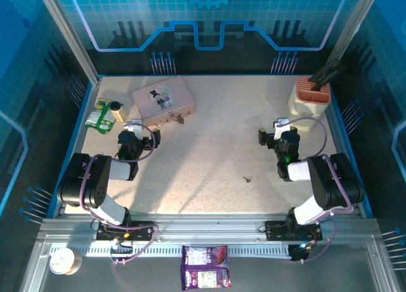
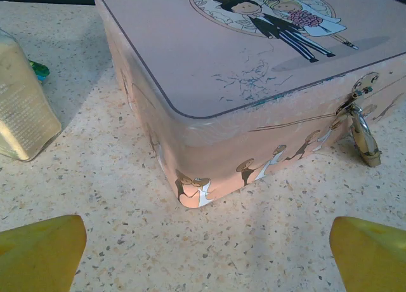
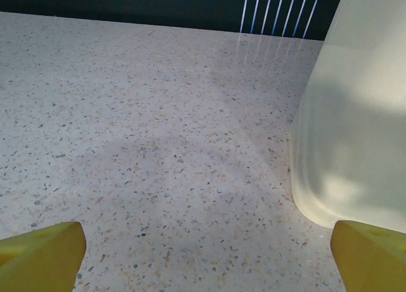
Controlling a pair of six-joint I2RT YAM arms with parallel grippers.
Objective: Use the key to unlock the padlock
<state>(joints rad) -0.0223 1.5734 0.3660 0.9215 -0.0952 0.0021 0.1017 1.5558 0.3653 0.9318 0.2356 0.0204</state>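
Speckled beige tabletop inside a blue-walled enclosure; both arms are mounted at the near edge.

We note the pink tin lying flat at far left, lid printed with a cartoon couple. The padlock hangs from the hasp on the tin's near side, silver shackle through the clasp and brass body resting against the tin wall. From above it shows as a small dark speck at the tin's near edge.

The key lies flat on bare tabletop, right of centre, well apart from the tin and touching neither hand.

Left hand sits just near of the tin's left corner, fingers spread wide and holding nothing; its yellow fingertips frame the tin's corner.

Right hand is likewise spread and empty, far of the key, facing a cream container at far right. Yellow fingertips appear low in the wrist view.
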